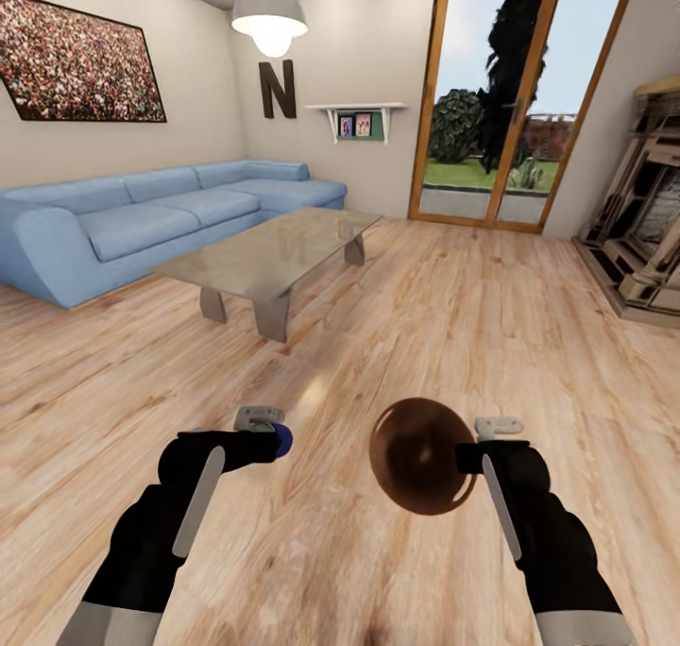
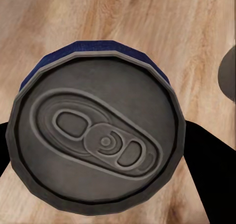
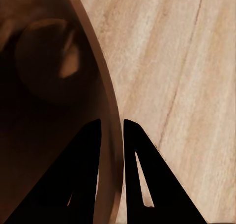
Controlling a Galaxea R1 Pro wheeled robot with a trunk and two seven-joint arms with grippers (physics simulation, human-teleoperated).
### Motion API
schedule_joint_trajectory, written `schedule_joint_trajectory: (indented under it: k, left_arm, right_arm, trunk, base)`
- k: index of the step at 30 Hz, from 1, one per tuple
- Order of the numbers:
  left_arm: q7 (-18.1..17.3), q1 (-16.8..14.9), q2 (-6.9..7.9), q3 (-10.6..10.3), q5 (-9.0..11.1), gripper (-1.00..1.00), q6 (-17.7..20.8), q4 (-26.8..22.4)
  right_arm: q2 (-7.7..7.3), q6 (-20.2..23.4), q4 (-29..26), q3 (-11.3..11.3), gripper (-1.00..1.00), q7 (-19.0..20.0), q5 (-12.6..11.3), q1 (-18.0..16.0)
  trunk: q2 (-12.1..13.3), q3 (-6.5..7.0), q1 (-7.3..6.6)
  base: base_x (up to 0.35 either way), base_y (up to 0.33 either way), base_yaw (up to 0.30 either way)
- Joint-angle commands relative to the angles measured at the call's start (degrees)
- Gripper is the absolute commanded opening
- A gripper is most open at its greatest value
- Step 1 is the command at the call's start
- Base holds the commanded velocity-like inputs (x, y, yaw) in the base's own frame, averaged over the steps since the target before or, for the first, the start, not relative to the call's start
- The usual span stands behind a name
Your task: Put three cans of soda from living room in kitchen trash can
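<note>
Left gripper (image 1: 274,438) jaws pinch a blue-sided can (image 2: 98,135), mostly hidden in head view. Right gripper (image 3: 112,130) jaws clamp the bin (image 1: 420,457) rim; sofa (image 1: 142,221) upper left.

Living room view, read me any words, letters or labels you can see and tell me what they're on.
"N": a big dark letter mounted on the far wall beside the lamp.
Small pictures on the wall shelf: too small to read.
Can held in the left fingers: grey top with a pull tab, no readable text.
</note>
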Motion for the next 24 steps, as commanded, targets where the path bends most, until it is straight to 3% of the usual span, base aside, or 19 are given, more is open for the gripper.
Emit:
schedule_joint_trajectory:
  k: [1,7,20,24]
  left_arm:
    - [0.0,0.0,-0.01,0.0,0.0,-1.0,0.0,-0.1]
    - [0.0,0.0,0.02,0.0,1.1,-1.0,0.0,-0.6]
    - [0.0,0.0,0.04,0.0,1.3,-1.0,0.0,-0.4]
    - [-0.1,0.0,0.08,-0.1,3.0,-1.0,0.0,-0.5]
  right_arm:
    - [0.01,0.0,0.3,0.0,-1.0,-0.1,0.1,-0.1]
    - [0.09,0.0,4.8,0.1,-1.0,-3.0,-0.2,-1.6]
    - [0.21,0.0,10.5,0.7,-1.0,-3.3,-0.4,-2.9]
    - [1.08,0.0,12.5,3.0,-1.0,-3.2,-0.4,-3.0]
  trunk:
    - [0.4,0.19,-0.23]
    - [2.8,1.27,-1.55]
    - [8.0,3.6,-4.41]
    - [9.6,4.32,-5.29]
  base:
    - [0.0,0.0,0.0]
    - [0.0,0.0,0.0]
    - [0.0,0.0,0.0]
    - [0.0,0.0,0.0]
